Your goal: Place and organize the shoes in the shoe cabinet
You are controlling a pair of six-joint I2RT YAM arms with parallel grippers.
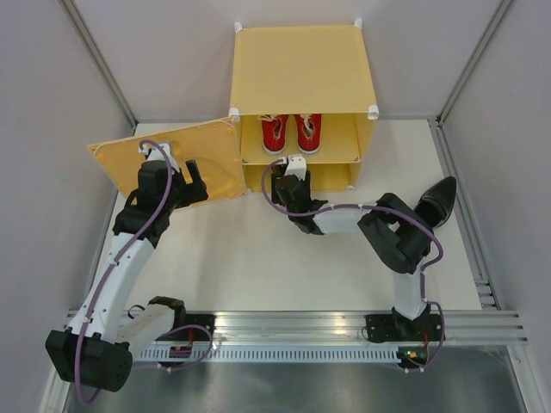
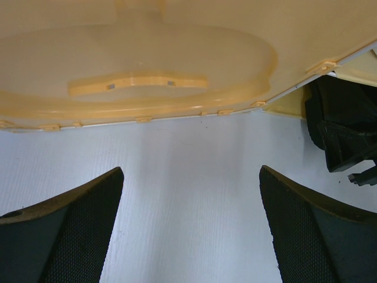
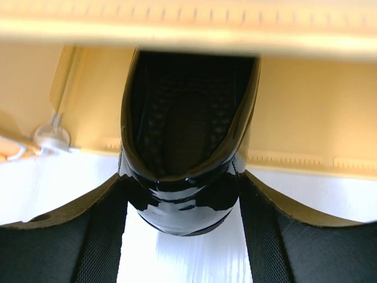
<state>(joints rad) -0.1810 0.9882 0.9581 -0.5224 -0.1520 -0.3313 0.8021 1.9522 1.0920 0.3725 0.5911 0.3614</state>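
While right pincer (image 3: 181,183) clamps glossy black dress shoe (image 3: 182,118), yellow-orange plastic cabinet (image 3: 294,118) ahead, left pincer (image 2: 189,171) gapes facing embossed door (image 2: 177,53).

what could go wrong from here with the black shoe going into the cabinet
1. The black shoe in the right gripper sits close under the shelf edge and may snag going in.
2. The left gripper is open facing the door, not gripping it, so the door could swing onto the right arm.
3. The other black shoe lies beside that arm's elbow and could get knocked.
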